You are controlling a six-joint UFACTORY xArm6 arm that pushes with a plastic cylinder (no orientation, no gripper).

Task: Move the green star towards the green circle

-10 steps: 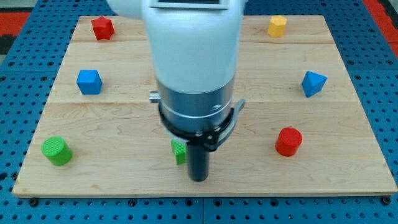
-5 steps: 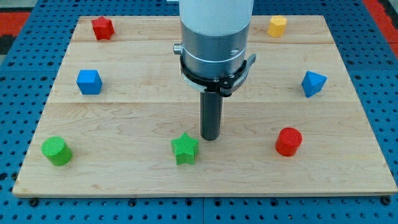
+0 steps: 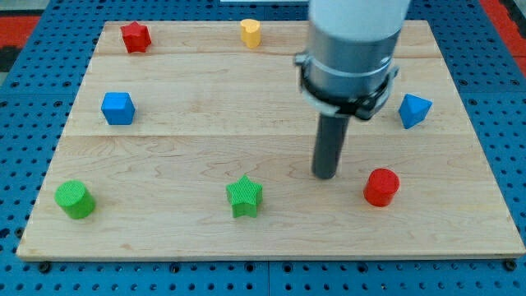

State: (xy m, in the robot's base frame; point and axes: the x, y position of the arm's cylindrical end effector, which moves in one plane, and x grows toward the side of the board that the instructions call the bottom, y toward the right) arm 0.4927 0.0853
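The green star (image 3: pixel 244 196) lies near the view's bottom, at the middle of the wooden board (image 3: pixel 181 140). The green circle, a short cylinder (image 3: pixel 74 199), sits at the bottom left, well apart from the star. My tip (image 3: pixel 325 175) rests on the board to the right of the star and slightly above it, about a hundred pixels away, not touching it. It stands between the star and the red cylinder (image 3: pixel 382 187).
A red star (image 3: pixel 136 37) sits at the top left, a yellow block (image 3: pixel 251 32) at the top middle, a blue cube (image 3: pixel 117 108) at the left and a blue block (image 3: pixel 414 109) at the right. The arm body (image 3: pixel 353 49) hides the top right.
My tip moved from beside the star's right up and then to the right, away from the star. The star stayed put. A yellow block now shows at top middle; the top-right one is hidden.
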